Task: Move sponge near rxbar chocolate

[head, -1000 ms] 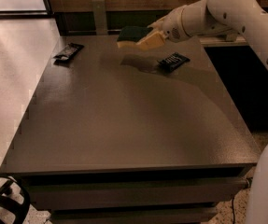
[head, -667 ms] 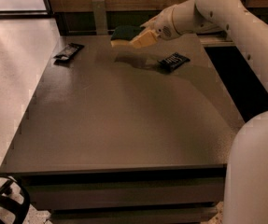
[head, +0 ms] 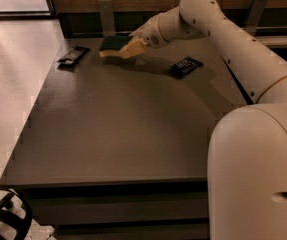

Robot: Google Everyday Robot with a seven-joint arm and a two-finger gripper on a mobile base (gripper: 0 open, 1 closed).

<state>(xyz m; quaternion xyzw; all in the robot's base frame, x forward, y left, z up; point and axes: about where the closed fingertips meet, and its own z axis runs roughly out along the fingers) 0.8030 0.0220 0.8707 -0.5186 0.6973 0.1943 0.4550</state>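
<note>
**Sponge in transit, closing on the rxbar**

The sponge (head: 115, 44) is hanging clear of the table (head: 113, 129) near the far edge, carried tilted, with its shadow lying on the surface below and to the right. The gripper (head: 134, 47) is pinching the sponge at its right end, fingers closed on the foam. Against the frames from a second ago, the sponge is travelling leftward: it is leaving the dark wrapper with white lettering (head: 185, 65) behind and narrowing the gap to the rxbar chocolate (head: 73, 56), which is lying flat at the far-left corner. The two are now near each other but apart. Judgement: carry phase well along; remaining is a short leftward move and a set-down beside the bar, not on it.

Materials: sponge is showing a dark green scouring top over pale yellow foam, soft and compressible, wavy in outline. The rxbar is showing as a small, flat, glossy black wrapper, light enough to slide if nudged. Table is looking matte, grey-brown and smooth
</note>
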